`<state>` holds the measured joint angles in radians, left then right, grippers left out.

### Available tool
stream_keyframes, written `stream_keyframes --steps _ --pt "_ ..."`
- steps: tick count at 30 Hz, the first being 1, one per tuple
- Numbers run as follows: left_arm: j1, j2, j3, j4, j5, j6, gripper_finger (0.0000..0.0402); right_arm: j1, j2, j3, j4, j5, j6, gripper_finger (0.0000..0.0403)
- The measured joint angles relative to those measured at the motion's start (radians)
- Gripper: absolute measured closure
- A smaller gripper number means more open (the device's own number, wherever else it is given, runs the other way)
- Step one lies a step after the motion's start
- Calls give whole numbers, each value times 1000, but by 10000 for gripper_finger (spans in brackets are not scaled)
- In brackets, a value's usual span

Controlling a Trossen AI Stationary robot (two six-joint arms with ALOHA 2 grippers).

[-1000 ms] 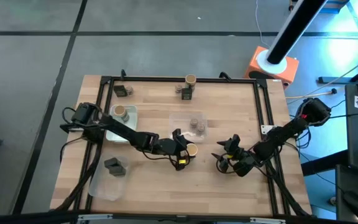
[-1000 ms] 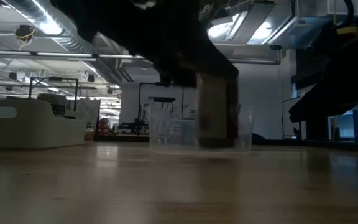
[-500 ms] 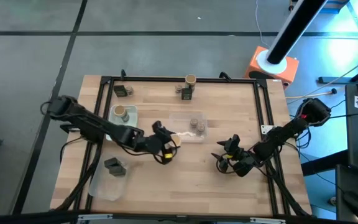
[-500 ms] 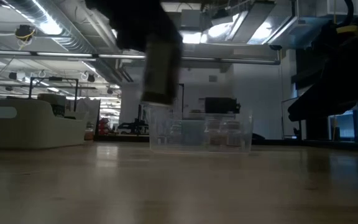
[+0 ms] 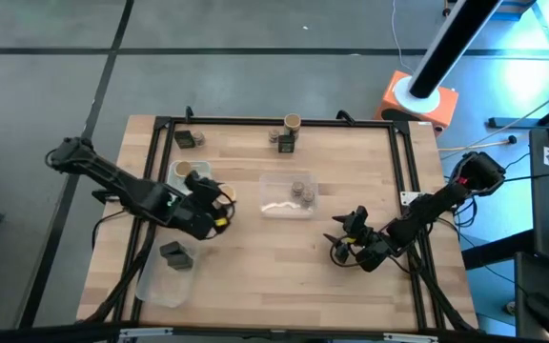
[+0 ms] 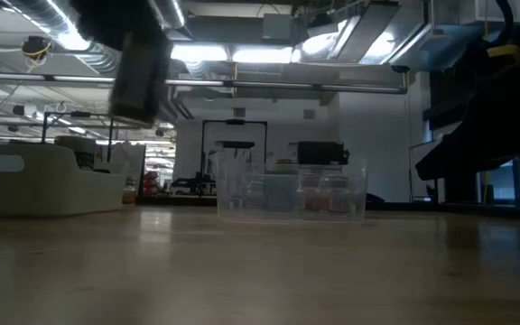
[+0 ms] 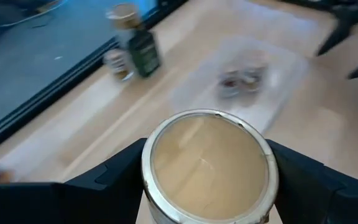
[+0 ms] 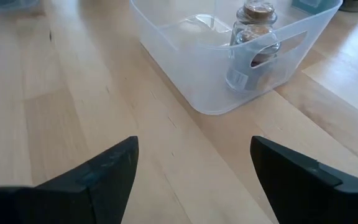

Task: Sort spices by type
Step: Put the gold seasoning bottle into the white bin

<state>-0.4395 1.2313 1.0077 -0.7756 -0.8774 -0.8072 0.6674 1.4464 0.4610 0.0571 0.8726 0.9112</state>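
Observation:
My left gripper (image 5: pixel 210 203) is shut on a tan-topped cylindrical jar (image 7: pixel 209 165) beside the left white tray (image 5: pixel 198 172), which holds another tan-topped jar (image 5: pixel 184 171). In the low view the held jar (image 6: pixel 141 77) hangs high above the table. The middle tray (image 5: pixel 276 206) holds squat round jars (image 5: pixel 300 189), also seen as squat jars (image 8: pixel 253 37) in the right wrist view. A dark packet (image 5: pixel 174 254) lies in the near-left tray. A packet (image 5: pixel 187 139), a tan-topped jar (image 5: pixel 292 122) and a dark packet (image 5: pixel 287 144) stand by the far edge. My right gripper (image 5: pixel 351 243) waits open right of the middle. My left gripper pinches the tan-topped jar between its two fingers (image 7: pixel 120 177), one on each side of the jar's wall just below the lid (image 7: pixel 166 205). The jar is lifted clear of the table and roughly upright, lid toward the wrist camera.
Black rails (image 5: pixel 160 152) frame the table. The near half of the wooden top (image 5: pixel 274 276) is mostly bare board. The right arm (image 5: pixel 427 210) reaches in from the right edge. An orange base (image 5: pixel 417 100) stands beyond the far right corner.
My left gripper has carried the tan-topped jar from the middle of the table toward the left edge, rising as it went, and now stands beside the left tray. The jar stayed in the shut fingers throughout. The right arm kept still.

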Motion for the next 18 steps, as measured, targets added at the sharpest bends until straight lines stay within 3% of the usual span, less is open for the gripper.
stream_keyframes --steps 10,18 --pt "-47 -52 -2 -455 -95 -382 136 0 0 0 0 2 0 93" --pt "-72 -52 -98 -554 -107 -583 136 0 0 0 -2 2 0 93"
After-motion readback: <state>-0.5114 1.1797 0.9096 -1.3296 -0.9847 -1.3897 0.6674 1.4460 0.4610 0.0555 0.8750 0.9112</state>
